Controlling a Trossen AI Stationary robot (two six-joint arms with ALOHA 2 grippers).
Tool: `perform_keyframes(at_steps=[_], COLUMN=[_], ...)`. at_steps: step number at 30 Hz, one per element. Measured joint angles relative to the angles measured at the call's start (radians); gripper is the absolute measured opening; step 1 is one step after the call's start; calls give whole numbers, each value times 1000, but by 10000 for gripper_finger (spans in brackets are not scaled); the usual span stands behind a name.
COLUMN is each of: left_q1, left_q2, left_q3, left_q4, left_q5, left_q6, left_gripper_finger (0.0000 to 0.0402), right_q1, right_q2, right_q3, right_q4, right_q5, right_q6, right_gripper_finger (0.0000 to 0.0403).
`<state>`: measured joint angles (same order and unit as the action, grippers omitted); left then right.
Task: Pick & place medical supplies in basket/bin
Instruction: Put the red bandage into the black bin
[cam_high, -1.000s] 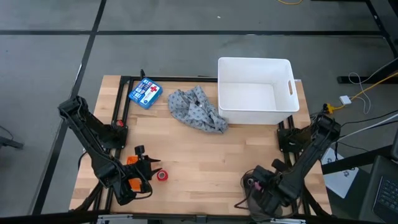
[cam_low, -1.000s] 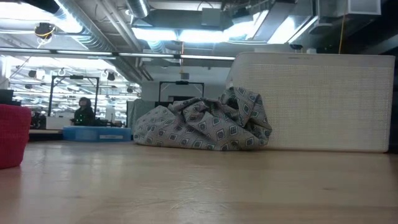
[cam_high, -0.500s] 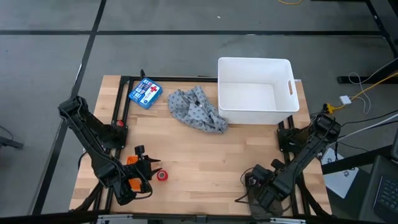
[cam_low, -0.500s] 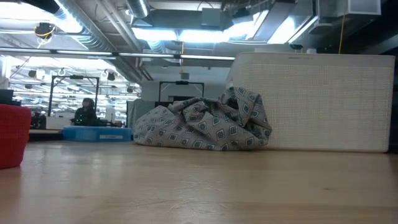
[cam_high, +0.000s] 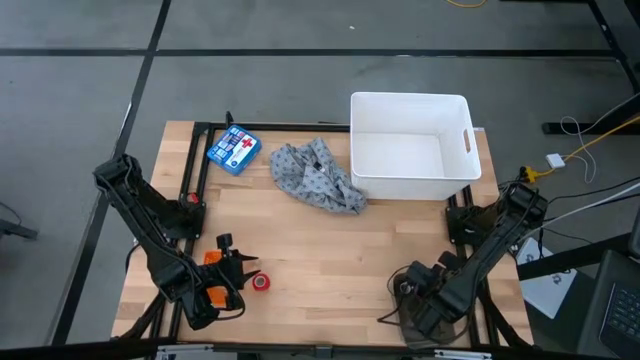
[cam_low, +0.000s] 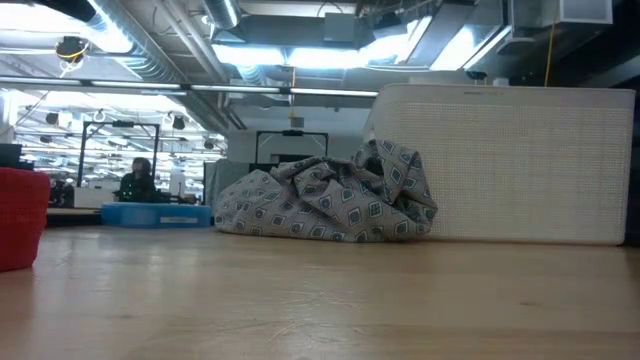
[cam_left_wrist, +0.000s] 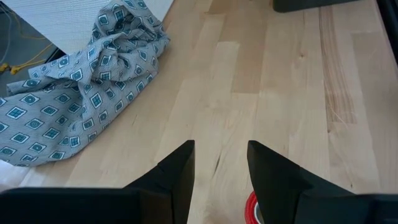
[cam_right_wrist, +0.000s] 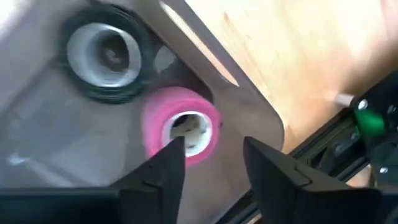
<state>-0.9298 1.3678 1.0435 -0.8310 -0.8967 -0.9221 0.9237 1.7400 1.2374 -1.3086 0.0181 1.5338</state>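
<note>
My right gripper (cam_right_wrist: 214, 146) is open and points down over the table's near right corner (cam_high: 412, 295). Just past its fingertips a pink tape roll (cam_right_wrist: 180, 124) lies on its side in a grey bin, with a black roll (cam_right_wrist: 109, 53) beside it. My left gripper (cam_left_wrist: 221, 149) waits open near the left front (cam_high: 240, 275), with a red roll (cam_high: 261, 282) beside it on the wood. The grey patterned cloth (cam_high: 318, 178) lies crumpled against the white bin (cam_high: 408, 98). Orange patches (cam_high: 212, 258) show beside my left arm.
A blue box with a red cross (cam_high: 233, 150) lies at the far left. Bare wood spreads between the two arms (cam_high: 330, 260). The black frame rail (cam_right_wrist: 348, 137) runs along the table's edge by the grey bin. A person (cam_low: 135, 180) sits far off in the room.
My right gripper has sunk a little toward the grey bin at the near right corner, tipping slightly. The cloth, the bin and the red roll lie as they did.
</note>
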Motion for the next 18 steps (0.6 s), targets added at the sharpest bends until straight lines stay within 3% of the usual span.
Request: perform_keyframes(at_steps=[5,12,16,18], left_q1=[0,0,0,0], left_q2=[0,0,0,0], left_q3=[0,0,0,0], left_q4=[0,0,0,0], left_q5=[0,0,0,0], left_q6=[-7,-9,-9,-9], left_gripper_finger=[143,143,143,143], right_q1=[1,23,22,23], right_q2=[-1,-1,-1,-2], right_q3=[156,421,583,649], right_q4=[-93,-124,-128,-104], right_q5=[109,500,569,593], right_q6=[-48,-300,-436,-416], right_gripper_finger=[198,203,198,196])
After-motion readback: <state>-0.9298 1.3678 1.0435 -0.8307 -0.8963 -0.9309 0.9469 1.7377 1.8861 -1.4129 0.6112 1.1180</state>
